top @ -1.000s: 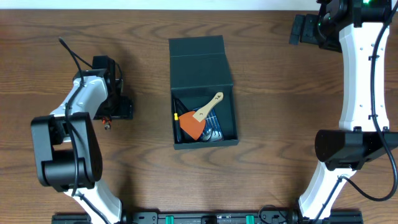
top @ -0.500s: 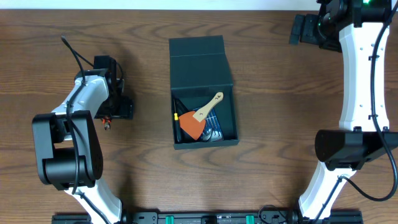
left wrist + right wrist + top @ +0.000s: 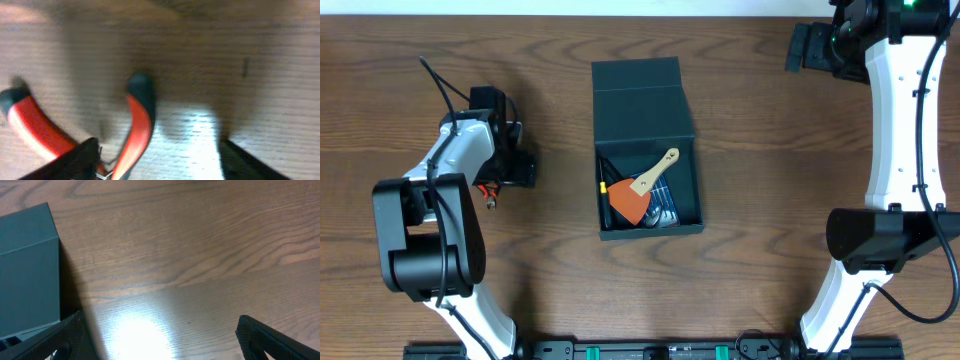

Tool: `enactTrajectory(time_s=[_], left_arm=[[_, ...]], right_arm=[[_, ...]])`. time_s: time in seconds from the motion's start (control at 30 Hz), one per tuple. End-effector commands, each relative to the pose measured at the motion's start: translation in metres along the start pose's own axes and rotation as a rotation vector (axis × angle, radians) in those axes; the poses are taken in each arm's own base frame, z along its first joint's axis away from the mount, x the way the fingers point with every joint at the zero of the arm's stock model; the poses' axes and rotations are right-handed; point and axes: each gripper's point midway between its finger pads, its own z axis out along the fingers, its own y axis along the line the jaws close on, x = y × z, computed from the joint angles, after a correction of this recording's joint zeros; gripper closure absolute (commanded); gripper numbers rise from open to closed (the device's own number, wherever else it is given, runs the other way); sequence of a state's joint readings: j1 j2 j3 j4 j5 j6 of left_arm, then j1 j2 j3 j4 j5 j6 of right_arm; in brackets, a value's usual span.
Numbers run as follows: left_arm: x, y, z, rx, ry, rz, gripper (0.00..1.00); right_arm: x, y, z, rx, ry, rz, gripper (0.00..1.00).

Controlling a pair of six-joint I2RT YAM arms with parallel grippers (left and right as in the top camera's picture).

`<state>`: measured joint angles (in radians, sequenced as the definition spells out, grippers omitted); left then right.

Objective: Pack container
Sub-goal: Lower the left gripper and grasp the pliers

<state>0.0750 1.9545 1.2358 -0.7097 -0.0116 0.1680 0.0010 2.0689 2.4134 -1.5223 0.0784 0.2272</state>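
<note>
Now | container (image 3: 640, 95) 1 | pliers (image 3: 138, 125) 1 | left pincer (image 3: 159, 146) released | right pincer (image 3: 159, 321) released

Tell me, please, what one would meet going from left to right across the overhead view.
left arm → left gripper → container → right gripper → right arm

overhead: straight down, far off, whole table (image 3: 740, 300)
left wrist: very near, blurred, red-handled pliers (image 3: 135, 125)
right wrist: high, shares container (image 3: 25, 270) with overhead
</note>
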Motion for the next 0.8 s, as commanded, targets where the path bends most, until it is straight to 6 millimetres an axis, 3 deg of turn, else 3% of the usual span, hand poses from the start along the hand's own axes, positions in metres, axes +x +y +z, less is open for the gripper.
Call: enactTrajectory(time_s=[0.0, 0.23, 0.37, 0.47, 0.57, 0.77], left_arm=[[0.018, 0.001, 0.025, -0.013, 0.088, 0.019, 0.43], [0.021, 0.001, 0.025, -0.012, 0.103, 0.020, 0.54], [0.024, 0.001, 0.025, -0.011, 0.114, 0.021, 0.80], [0.026, 0.001, 0.025, -0.010, 0.122, 0.021, 0.81], [0.028, 0.000, 0.024, -0.009, 0.131, 0.022, 0.93], [0.026, 0.001, 0.015, -0.009, 0.142, 0.019, 0.94]], right_arm=[[-0.002, 0.000, -0.007, -0.006, -0.020, 0.013, 0.01], [-0.002, 0.000, -0.007, -0.006, -0.020, 0.013, 0.01], [-0.002, 0.000, -0.007, -0.006, -0.020, 0.013, 0.01], [-0.002, 0.000, -0.007, -0.006, -0.020, 0.013, 0.01], [-0.002, 0.000, -0.007, -0.006, -0.020, 0.013, 0.01], [-0.002, 0.000, -0.007, -0.006, -0.020, 0.013, 0.01]])
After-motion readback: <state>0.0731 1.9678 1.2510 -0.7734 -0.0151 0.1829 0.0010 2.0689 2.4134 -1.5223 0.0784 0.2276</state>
